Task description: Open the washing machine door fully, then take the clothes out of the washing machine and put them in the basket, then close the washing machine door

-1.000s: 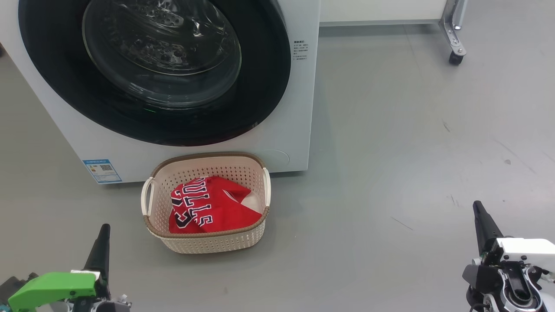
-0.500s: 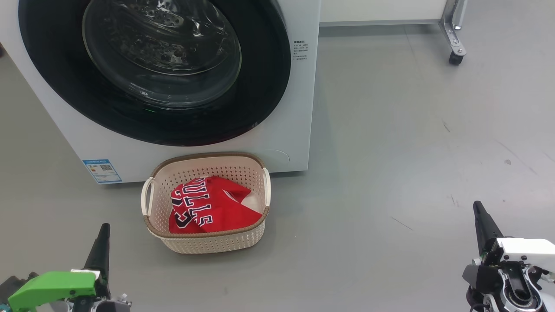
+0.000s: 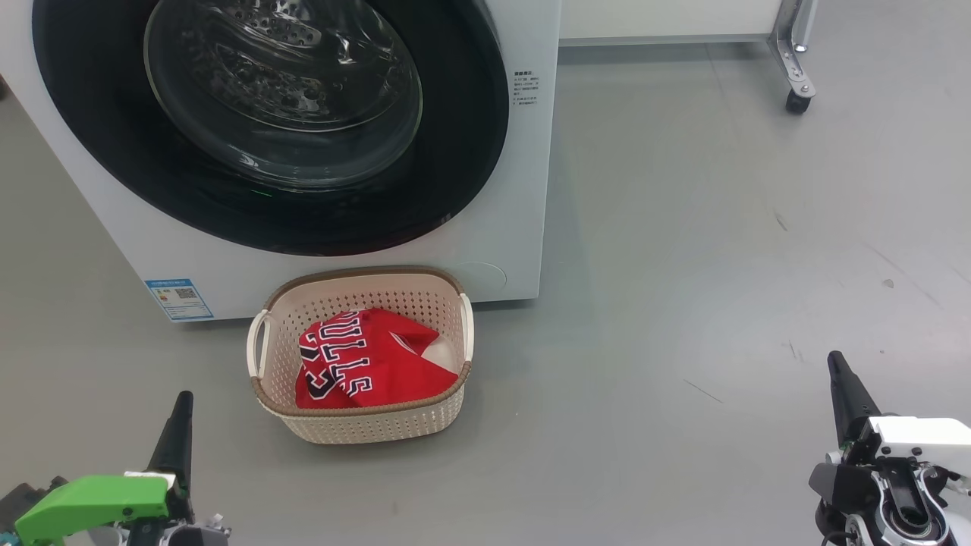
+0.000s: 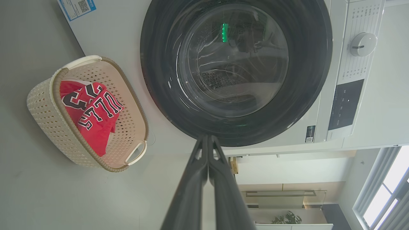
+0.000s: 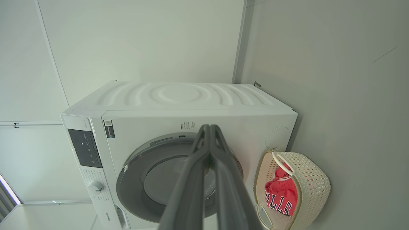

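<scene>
In the head view, the washing machine door [image 3: 269,125] was seen shut on the washing machine [image 3: 523,197]. The basket [image 3: 364,425] was set on the floor just before the machine, the clothes [image 3: 372,364] lying inside. The left hand [image 3: 182,406] and right hand [image 3: 837,368] were held back from the machine, fingers pressed together, empty. In the left wrist view, then the right, the door was shown flush. Nothing had been moved lately, so the task was judged finished.

The washing machine [image 3: 523,189] is white, and its door [image 3: 455,152] has a shiny black ring. The basket [image 3: 364,421] is cream with little holes and a brown rim. The clothes [image 3: 372,368] are red with black-and-white letters.
</scene>
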Tool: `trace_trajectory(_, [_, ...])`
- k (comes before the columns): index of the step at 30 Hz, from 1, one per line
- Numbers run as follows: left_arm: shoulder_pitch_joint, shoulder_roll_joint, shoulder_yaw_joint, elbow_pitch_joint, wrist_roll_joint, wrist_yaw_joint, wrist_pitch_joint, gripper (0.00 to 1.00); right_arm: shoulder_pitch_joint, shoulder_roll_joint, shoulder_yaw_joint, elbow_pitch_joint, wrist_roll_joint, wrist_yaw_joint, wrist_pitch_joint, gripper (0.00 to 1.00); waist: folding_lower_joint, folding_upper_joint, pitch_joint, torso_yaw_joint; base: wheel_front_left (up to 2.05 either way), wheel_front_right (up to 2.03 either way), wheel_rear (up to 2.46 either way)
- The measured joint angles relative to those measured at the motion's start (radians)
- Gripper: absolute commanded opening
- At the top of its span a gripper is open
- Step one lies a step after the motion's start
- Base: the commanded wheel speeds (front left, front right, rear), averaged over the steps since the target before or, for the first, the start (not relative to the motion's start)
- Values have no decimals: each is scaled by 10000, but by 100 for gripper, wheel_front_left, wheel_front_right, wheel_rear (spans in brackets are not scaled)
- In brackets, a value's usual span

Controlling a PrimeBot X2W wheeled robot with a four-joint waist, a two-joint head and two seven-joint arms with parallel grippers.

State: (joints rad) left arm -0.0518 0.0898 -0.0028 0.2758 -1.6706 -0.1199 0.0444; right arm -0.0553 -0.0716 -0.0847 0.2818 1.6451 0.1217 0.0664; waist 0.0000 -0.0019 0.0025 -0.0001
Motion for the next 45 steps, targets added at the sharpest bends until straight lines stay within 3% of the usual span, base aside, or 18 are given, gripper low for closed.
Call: trace_trajectory(45, [-12,-13,38,17,0,0,44,0,-30,15,-42,-10,0,0,2,0,0,0,2,0,0,0,0])
